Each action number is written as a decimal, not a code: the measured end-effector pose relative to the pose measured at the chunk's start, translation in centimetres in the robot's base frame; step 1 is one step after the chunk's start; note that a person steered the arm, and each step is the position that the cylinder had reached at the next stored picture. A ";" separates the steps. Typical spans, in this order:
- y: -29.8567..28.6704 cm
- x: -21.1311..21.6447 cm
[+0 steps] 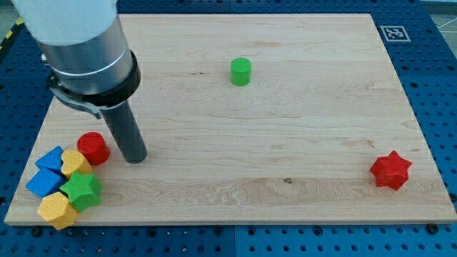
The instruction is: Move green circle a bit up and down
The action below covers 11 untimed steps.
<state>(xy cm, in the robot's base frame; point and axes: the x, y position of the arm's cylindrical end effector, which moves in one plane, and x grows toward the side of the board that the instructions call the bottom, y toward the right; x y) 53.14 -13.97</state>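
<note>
The green circle (240,72) stands alone on the wooden board, upper middle of the view. My tip (134,158) rests on the board at the lower left, far from the green circle, down and to its left. The tip sits just right of a red circle (93,148), with a small gap between them.
A cluster lies at the board's lower left corner: two blue blocks (47,172), a yellow heart (75,163), a green star (82,190) and a yellow hexagon (57,209). A red star (390,170) sits at the lower right. The board's (285,128) edges border a blue perforated table.
</note>
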 end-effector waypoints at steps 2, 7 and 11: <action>3.0 -1.3; 18.4 -21.4; 16.6 -17.9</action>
